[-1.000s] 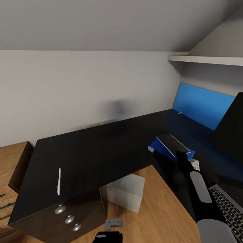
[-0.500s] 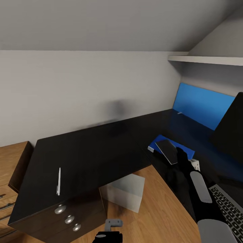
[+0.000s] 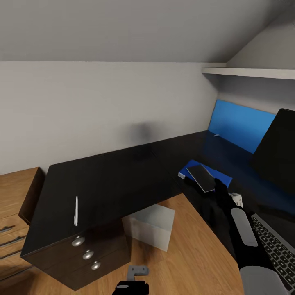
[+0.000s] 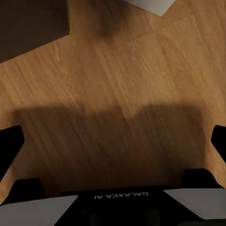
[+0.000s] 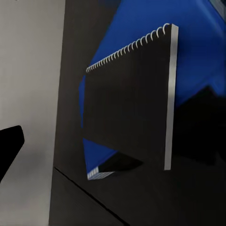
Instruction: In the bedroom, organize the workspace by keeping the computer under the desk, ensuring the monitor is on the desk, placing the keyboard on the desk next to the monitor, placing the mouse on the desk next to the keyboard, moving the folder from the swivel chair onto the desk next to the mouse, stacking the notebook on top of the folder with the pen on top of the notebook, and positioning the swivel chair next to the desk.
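Note:
The grey notebook [image 3: 201, 178] lies on the blue folder [image 3: 187, 169] on the glossy black desk [image 3: 110, 180]. In the right wrist view the notebook [image 5: 129, 113], its spiral edge showing, covers most of the folder [image 5: 99, 157]. My right gripper [image 3: 218, 187] sits just behind the notebook, open and apart from it. The white pen [image 3: 76, 210] rests on the desk's left wing. Under the desk stands the grey computer [image 3: 149, 226]. The monitor [image 3: 278, 151] and keyboard [image 3: 273, 249] are at the right. My left gripper [image 4: 113, 141] hangs open over the wooden floor. Mouse and swivel chair are out of view.
A dark cabinet with round knobs [image 3: 88, 255] sits under the desk's left end, with a wooden drawer chest [image 3: 12, 205] beside it. The blue back panel [image 3: 241, 125] stands behind the folder, below a white shelf [image 3: 250, 73]. Wooden floor [image 3: 192, 254] lies in front.
The notebook came down from a raised, tilted hold onto the folder, and my right gripper hardly moved. The head view has shifted slightly.

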Tool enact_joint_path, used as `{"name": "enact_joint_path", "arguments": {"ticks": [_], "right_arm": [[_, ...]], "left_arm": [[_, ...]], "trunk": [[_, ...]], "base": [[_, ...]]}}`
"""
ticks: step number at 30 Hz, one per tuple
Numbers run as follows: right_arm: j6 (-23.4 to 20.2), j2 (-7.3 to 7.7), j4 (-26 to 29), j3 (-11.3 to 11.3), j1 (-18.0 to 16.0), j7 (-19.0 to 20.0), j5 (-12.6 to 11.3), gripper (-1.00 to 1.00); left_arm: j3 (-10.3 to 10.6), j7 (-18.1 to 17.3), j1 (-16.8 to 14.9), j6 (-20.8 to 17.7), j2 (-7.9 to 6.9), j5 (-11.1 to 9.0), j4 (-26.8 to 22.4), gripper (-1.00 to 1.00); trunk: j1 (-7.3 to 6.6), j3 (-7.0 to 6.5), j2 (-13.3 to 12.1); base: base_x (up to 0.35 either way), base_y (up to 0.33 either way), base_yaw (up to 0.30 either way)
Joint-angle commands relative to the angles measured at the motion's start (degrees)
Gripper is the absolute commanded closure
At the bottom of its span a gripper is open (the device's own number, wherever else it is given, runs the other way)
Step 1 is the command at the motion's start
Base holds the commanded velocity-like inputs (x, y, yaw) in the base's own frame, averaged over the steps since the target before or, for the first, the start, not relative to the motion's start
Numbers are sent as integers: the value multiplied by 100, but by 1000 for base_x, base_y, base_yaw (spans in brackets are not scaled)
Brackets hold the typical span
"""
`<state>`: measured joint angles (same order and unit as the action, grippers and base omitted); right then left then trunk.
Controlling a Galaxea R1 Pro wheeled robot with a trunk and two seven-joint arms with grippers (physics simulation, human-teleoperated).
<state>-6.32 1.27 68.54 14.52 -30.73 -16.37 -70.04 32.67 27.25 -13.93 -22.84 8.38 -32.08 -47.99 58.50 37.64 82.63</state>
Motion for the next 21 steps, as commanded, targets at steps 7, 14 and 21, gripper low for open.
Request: {"name": "enact_joint_path", "arguments": {"ticks": [7, 14, 21], "right_arm": [[-26, -7, 124, -13, -3, 24, -32, -100], [-90, -32, 414, -157, -1, -51, -41, -100], [-213, -10, 846, -776, 1, -1501, 111, -100]], "left_arm": [[27, 69, -5, -10, -1, -62, -8, -100], [-11, 81, -5, -14, -3, -86, -2, -100], [-19, 99, -5, -14, -7, -88, 0, -100]], "trunk": [[-132, -102, -238], [-286, -228, -518], [-440, -354, -799]], "base": [[-6, 0, 0], [0, 0, 0], [0, 0, 0]]}}
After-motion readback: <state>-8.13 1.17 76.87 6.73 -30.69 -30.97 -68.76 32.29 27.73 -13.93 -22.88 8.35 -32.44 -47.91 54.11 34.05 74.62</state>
